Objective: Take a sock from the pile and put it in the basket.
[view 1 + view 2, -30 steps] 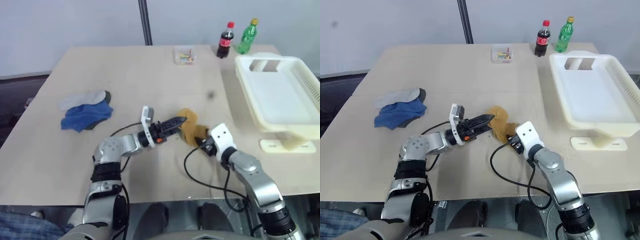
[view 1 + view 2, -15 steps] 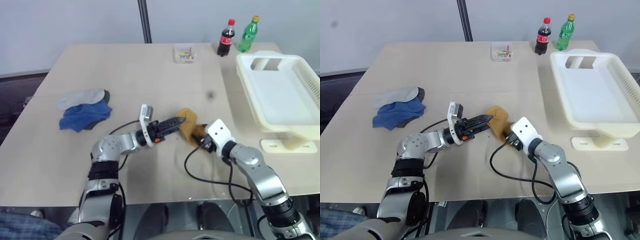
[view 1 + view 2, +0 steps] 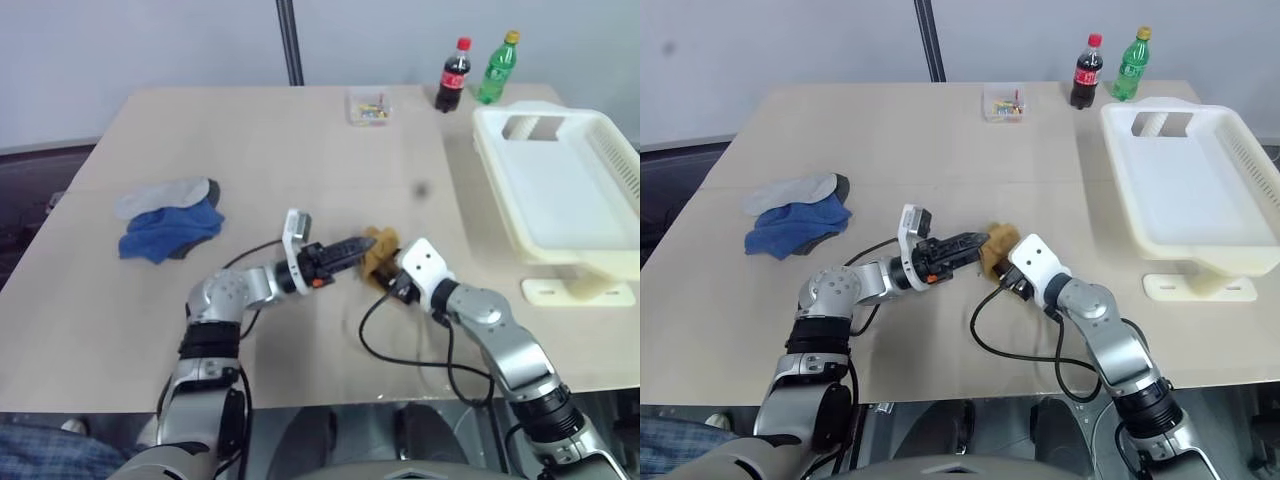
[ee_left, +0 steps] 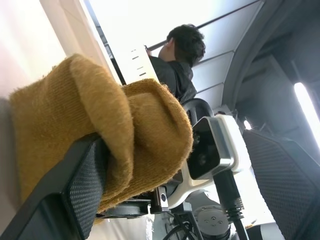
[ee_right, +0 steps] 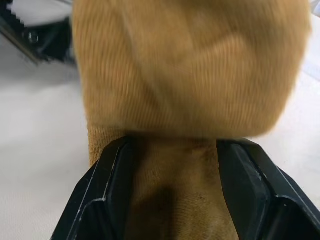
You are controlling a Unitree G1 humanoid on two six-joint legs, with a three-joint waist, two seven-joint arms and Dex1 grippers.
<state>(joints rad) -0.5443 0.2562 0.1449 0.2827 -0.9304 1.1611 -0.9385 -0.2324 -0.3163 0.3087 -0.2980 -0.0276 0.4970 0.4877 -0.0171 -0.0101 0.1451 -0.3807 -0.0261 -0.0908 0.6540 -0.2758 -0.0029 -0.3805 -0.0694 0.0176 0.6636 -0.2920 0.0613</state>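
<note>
Pale wall and a dark upright pole stand behind the light wooden bench (image 3: pixel 250 140). Near the middle of the bench both arms meet around the mustard sock (image 3: pixel 380 255), which is bunched up above the bench surface between them. The right hand (image 5: pixel 172 165) has its two black fingers (image 5: pixel 107 195) set on either side of the sock's lower part, partly open around the fabric, with the rest of the sock bulging out past the fingertips. The left hand (image 3: pixel 355 247) reaches in from the robot's left, its dark fingers (image 4: pixel 75 190) spread apart; in the left wrist view one finger lies against the folded sock, the fabric draping over it, though whether it grips cannot be told. That same view shows the white housing of the right wrist just beyond the sock, and a person with dark hair further off. Well to the robot's left lies the pile (image 3: pixel 170 220), a blue sock with a pale grey one touching its far edge. The cream-white basket (image 3: pixel 600 140) sits at the bench's right edge, well apart from the sock. At the far edge stand a cola bottle (image 3: pixel 452 78) and a green bottle (image 3: pixel 497 70), side by side, with a small clear box of coloured bits (image 3: pixel 367 108) near them.
</note>
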